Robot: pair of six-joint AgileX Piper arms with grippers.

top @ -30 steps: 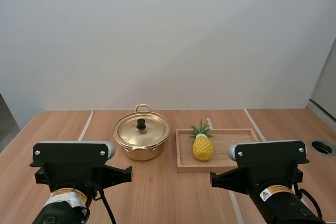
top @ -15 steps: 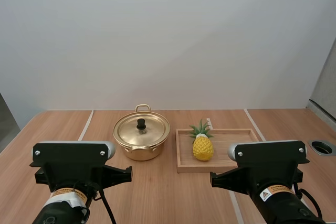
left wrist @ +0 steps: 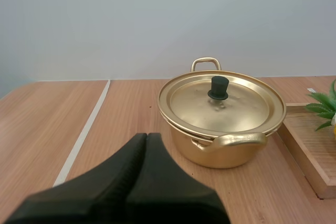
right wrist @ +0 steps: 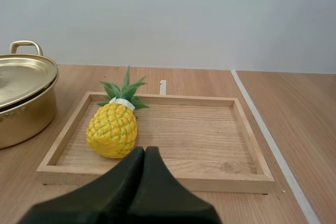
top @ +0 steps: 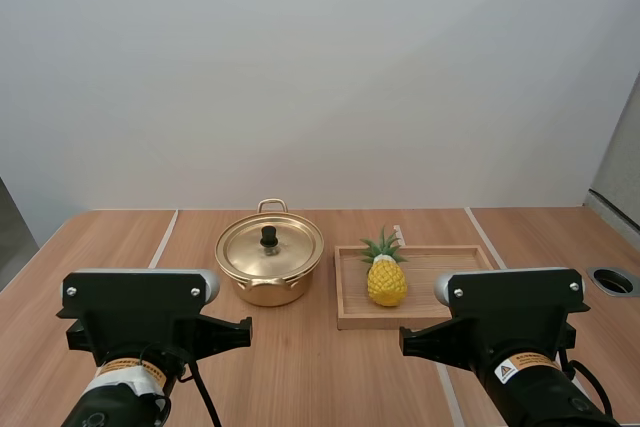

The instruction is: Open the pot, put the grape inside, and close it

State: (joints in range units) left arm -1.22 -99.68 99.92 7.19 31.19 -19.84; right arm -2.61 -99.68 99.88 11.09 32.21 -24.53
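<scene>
Nearest us, our left gripper hangs on the near side of the pot, well apart from it. Its two black fingers are pressed together into one wedge, holding nothing. Our right gripper, nearer than the pot and to its right, is pressed together the same way.

The gold pot has its lid on. The lid looks thin, light and slick, so we judge its black knob, upright at the centre, the one sound place to pinch.

Just right of the pot lies a wooden tray. The fruit in it is a small yellow pineapple, at the end of the tray closer to the pot. It looks like a light, stiff toy with bumpy skin, and we would grip across its body, not the leaves. Its long axis seems to run near to far, green crown pointing away from us.

Behind the lid rises the pot's far loop handle.
</scene>
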